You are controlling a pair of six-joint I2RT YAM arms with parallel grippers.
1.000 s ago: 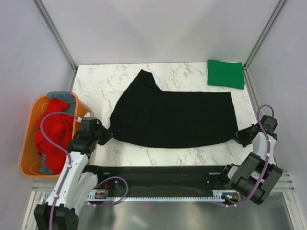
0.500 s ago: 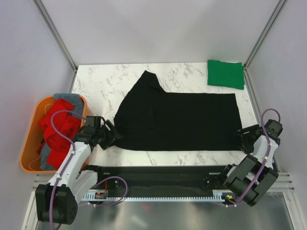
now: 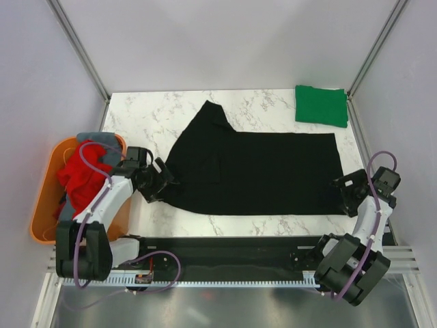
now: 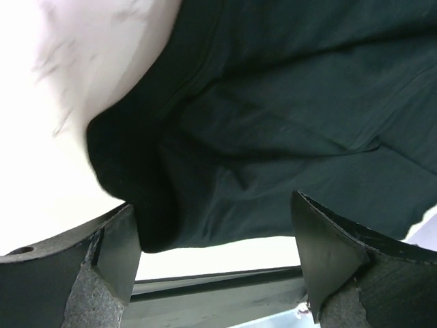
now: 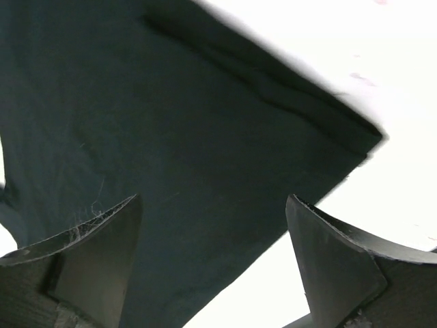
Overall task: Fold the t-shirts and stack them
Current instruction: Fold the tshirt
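A black t-shirt point(image 3: 252, 171) lies spread across the marble table, one sleeve pointing to the back left. My left gripper point(image 3: 162, 184) stands open at its near left corner; in the left wrist view the bunched black cloth point(image 4: 273, 130) lies just beyond the spread fingers point(image 4: 116, 253), not gripped. My right gripper point(image 3: 343, 193) is open at the near right corner, where the flat black hem point(image 5: 171, 157) lies under its fingers point(image 5: 328, 253). A folded bright green t-shirt point(image 3: 321, 105) rests at the back right. A red t-shirt point(image 3: 76, 181) and a grey one point(image 3: 95, 139) sit in the tub.
An orange plastic tub point(image 3: 41, 205) hangs off the table's left side. Metal frame posts point(image 3: 82, 55) rise at the back corners. A black rail point(image 3: 225, 249) runs along the near edge between the arm bases.
Both grippers have opened and let go of the black t-shirt's near corners. The shirt was drawn rightward and flattened; the left arm swung in toward the shirt.
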